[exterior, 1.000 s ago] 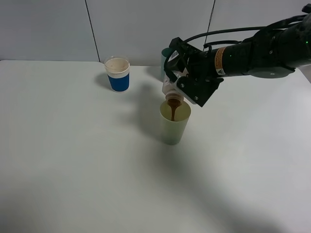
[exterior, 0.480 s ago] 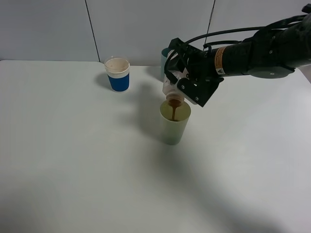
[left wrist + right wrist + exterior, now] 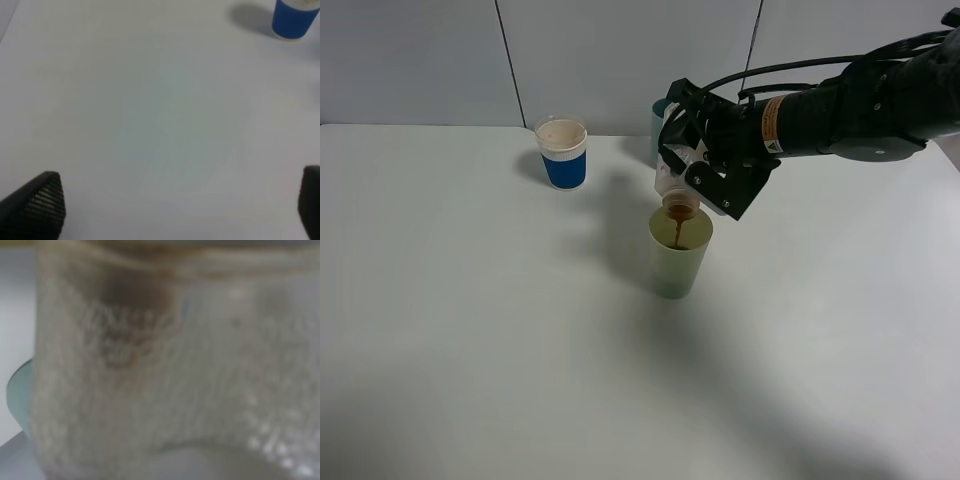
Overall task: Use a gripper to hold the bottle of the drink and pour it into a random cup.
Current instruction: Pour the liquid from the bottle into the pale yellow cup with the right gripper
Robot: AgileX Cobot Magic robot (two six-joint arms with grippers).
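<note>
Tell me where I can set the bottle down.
Bare: table in front of the yellowish-green cup, and left of the blue cup with white rim. Crowded: back right, where the right tool tips the bottle over that cup.

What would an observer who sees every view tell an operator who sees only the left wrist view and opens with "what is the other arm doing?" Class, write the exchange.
Observer: The right tool holds the bottle tipped, neck down above the yellowish-green cup.
Operator: Is it pouring?
Observer: Yes, a thin dark brown stream falls into that cup.
Operator: Any cup besides the blue cup I see?
Observer: A teal cup stands behind the right arm, partly hidden.
</note>
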